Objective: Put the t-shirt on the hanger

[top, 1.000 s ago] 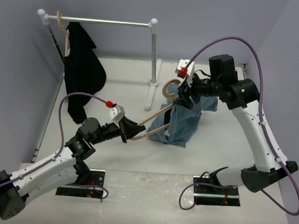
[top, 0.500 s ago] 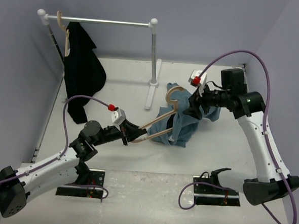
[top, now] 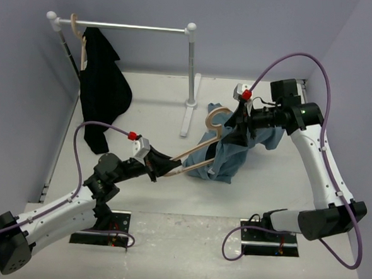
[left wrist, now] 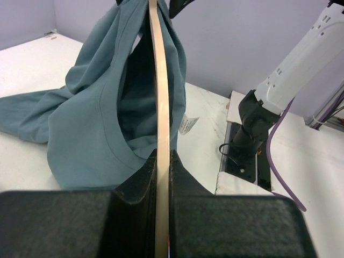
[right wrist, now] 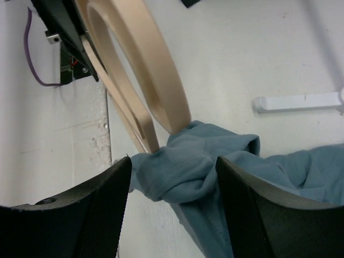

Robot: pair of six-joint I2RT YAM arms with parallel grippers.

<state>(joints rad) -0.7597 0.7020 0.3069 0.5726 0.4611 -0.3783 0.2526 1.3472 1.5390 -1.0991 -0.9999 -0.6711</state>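
left end effector (left wrist: 163,161) clamped on the hanger (left wrist: 159,80) at its arm tip. past it the t-shirt (left wrist: 102,107) droops half threaded, soft and floppy, tail on the counter (left wrist: 29,62). right end effector (right wrist: 173,177) is closing on a bunch of cloth; collar edge is probably the best grip.

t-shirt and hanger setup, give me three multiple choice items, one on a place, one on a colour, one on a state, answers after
1. Where does the black garment hang?
A. left end of the rail
B. right end of the rail
C. middle of the rail

2. The t-shirt is:
A. red
B. white
C. grey-blue

3. The jaws of the left gripper are:
A. open and empty
B. shut on the hanger
C. shut on the t-shirt

Answers:
1 A, the top view shows it beside the rail's left post.
2 C, both wrist views show grey-blue cloth.
3 B, the left wrist view shows the pale wood clamped between them.
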